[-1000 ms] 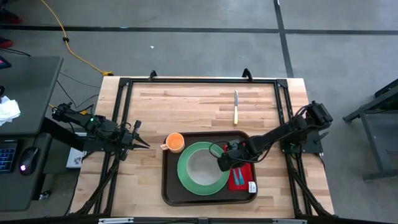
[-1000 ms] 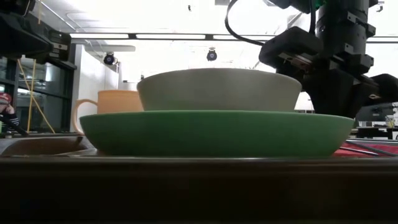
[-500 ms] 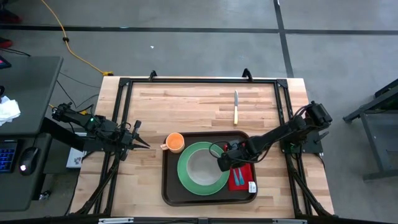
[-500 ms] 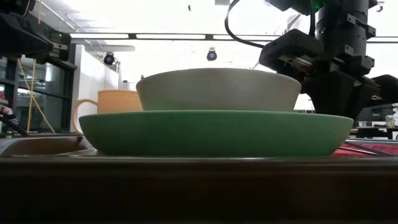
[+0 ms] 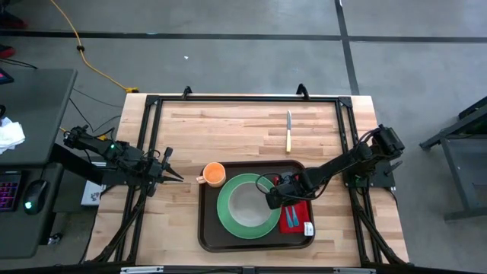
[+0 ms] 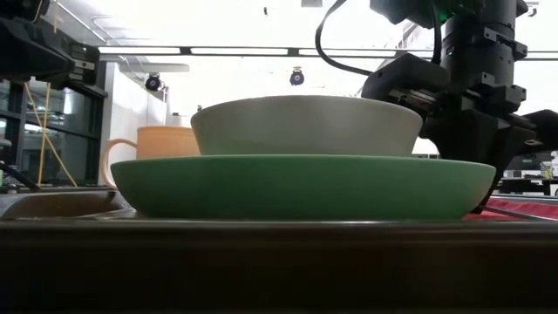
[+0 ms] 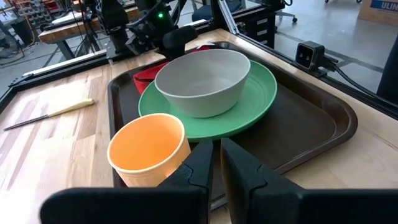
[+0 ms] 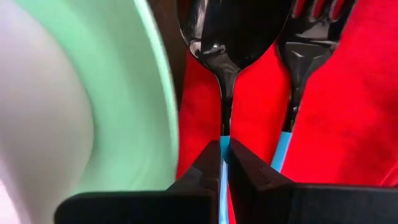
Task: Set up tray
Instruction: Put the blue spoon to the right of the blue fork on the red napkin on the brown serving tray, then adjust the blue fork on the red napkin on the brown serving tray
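Observation:
The dark brown tray lies at the table's near middle. On it a green plate carries a grey bowl. An orange cup stands at its far left corner, and a red napkin lies along its right side. A spoon and a fork, both with blue handles, show over the napkin. My right gripper is shut on the spoon, between plate and napkin. My left gripper waits slightly open at the table's left edge, pointing at the cup. My right gripper pinches the spoon's blue handle between its two fingertips, just behind the neck. The fingers come steeply from above, beside the plate's right rim. The spoon points straight away from the fingers over the napkin; whether it is lifted or resting I cannot tell.
A knife with a pale handle lies on the bare wood beyond the tray. A black frame runs around the table's edges. The plate's rim is close beside the spoon.

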Robot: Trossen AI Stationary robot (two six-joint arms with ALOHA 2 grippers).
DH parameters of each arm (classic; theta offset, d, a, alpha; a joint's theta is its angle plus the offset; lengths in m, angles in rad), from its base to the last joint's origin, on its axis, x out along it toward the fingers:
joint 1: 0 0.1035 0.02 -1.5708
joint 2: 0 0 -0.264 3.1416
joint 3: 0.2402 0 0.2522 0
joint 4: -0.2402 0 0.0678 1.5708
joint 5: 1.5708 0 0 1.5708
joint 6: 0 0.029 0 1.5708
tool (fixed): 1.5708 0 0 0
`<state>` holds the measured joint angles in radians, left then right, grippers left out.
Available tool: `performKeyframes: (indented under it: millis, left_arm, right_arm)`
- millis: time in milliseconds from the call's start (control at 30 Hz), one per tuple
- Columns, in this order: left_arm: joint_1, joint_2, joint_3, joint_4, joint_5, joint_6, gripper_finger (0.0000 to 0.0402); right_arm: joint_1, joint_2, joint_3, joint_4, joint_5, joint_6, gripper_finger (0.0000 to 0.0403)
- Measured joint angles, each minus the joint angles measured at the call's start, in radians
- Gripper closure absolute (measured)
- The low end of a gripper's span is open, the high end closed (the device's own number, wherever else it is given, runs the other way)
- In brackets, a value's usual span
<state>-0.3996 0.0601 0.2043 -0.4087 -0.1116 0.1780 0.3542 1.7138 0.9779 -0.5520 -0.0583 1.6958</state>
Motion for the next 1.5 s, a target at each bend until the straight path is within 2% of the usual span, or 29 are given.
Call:
performKeyframes:
  millis: [767,1300,1500]
  left_arm:
    - [0.000,0.000,0.000,-0.005,0.000,0.002,0.0339]
    - [0.000,0.000,0.000,-0.005,0.000,0.005,0.0339]
    - [0.000,0.000,0.000,-0.009,0.000,0.010,0.0339]
  right_arm:
    - [0.000,0.000,0.000,-0.010,0.000,0.060,0.0401]
    - [0.000,0.000,0.000,-0.011,0.023,0.079,0.0365]
    - [-0.008,0.000,0.000,-0.011,-0.049,0.077,0.0353]
